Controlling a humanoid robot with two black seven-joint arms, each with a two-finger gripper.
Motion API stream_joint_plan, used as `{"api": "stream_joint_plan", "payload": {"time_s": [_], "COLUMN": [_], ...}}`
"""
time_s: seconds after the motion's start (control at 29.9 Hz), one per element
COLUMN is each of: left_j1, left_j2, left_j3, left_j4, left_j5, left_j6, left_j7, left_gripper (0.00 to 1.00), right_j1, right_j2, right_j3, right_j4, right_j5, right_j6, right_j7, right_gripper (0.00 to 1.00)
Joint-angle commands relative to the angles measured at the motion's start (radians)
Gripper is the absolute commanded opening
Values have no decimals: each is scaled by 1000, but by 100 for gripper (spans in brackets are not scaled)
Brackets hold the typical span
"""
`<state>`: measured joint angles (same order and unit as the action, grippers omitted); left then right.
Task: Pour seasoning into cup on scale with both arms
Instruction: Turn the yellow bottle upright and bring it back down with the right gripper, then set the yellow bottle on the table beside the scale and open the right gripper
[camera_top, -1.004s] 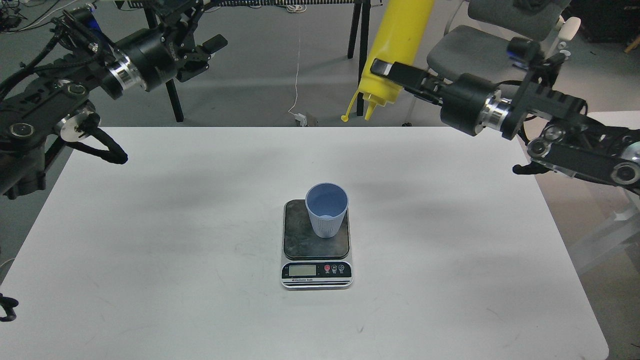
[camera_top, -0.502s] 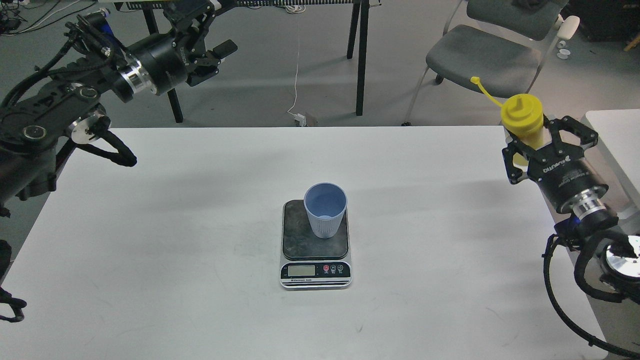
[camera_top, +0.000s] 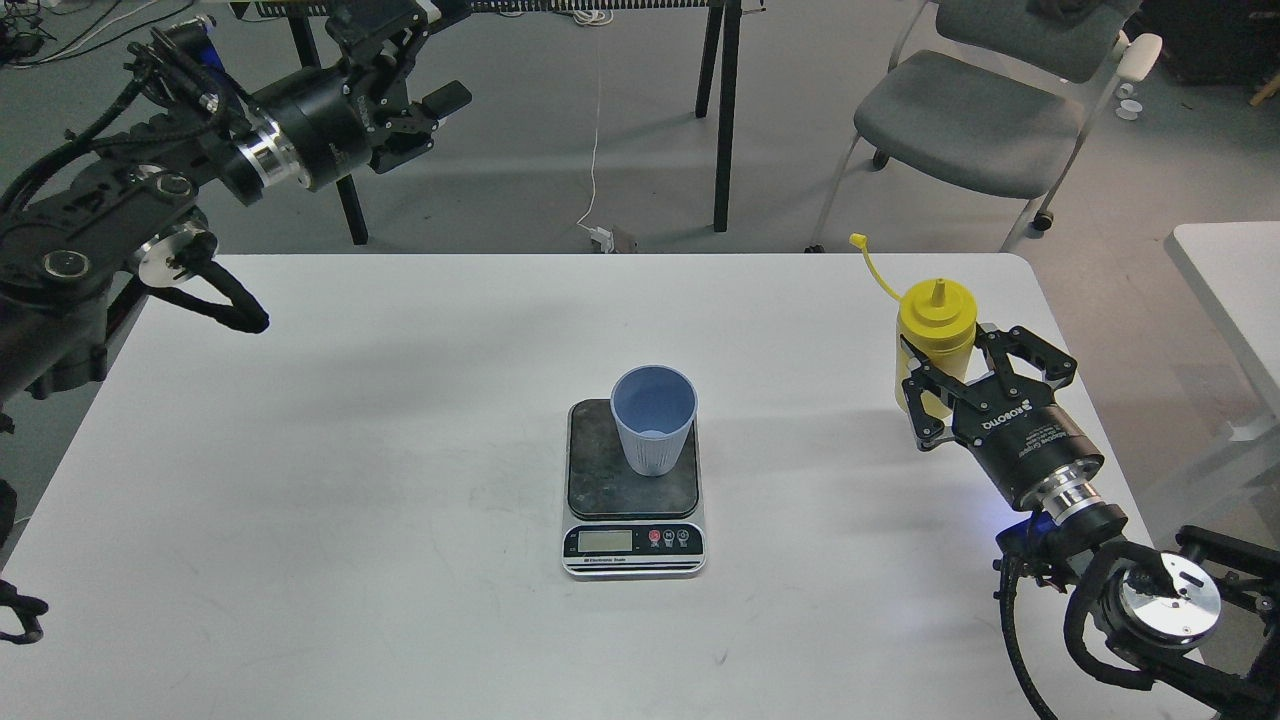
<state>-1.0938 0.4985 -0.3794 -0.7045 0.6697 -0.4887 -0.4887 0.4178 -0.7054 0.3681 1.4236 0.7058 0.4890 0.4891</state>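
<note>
The light blue-grey ribbed cup stands upright on the dark platform of the small scale, mid-table, with the display panel facing me. The yellow seasoning bottle is held upright above the table's right side, nozzle up, its cap strap sticking up to the left. My right gripper is shut on the bottle's lower body, which it hides, one finger on each side. My left gripper is open and empty, held high beyond the table's far left corner, far from the cup.
The white table has bare surface all around the scale. A grey chair and black table legs stand behind the far edge. A second white table is at the right.
One second ago the bottle hung nozzle-down, high behind the table. My right gripper turned it upright and has brought it down and left over the table's right side. My left arm barely moved.
</note>
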Motion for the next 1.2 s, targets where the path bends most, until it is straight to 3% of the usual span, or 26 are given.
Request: {"api": "stream_joint_plan", "payload": {"time_s": [0.0,0.43,0.8,1.17], "left_j1": [-3,9,8,6], "left_j2": [-1,9,11,37], "left_j3": [0,5,7,59], "left_j4": [0,0,19,28], "left_j5": [1,1,1,-1], "left_j6": [0,0,0,0], "left_j7": [0,0,0,0], "left_gripper": [98,98,98,98], "right_j1": [-34,-82,-88,-122], "right_j2": [-2,10,194,265], "right_j3": [12,22,78,124], "right_j4": [-8,-107,-248,-288], "right_j5": [-2,-9,-114,-172], "right_j6": [0,0,0,0], "right_j7": [0,0,0,0], "right_gripper": [40,41,41,42]}}
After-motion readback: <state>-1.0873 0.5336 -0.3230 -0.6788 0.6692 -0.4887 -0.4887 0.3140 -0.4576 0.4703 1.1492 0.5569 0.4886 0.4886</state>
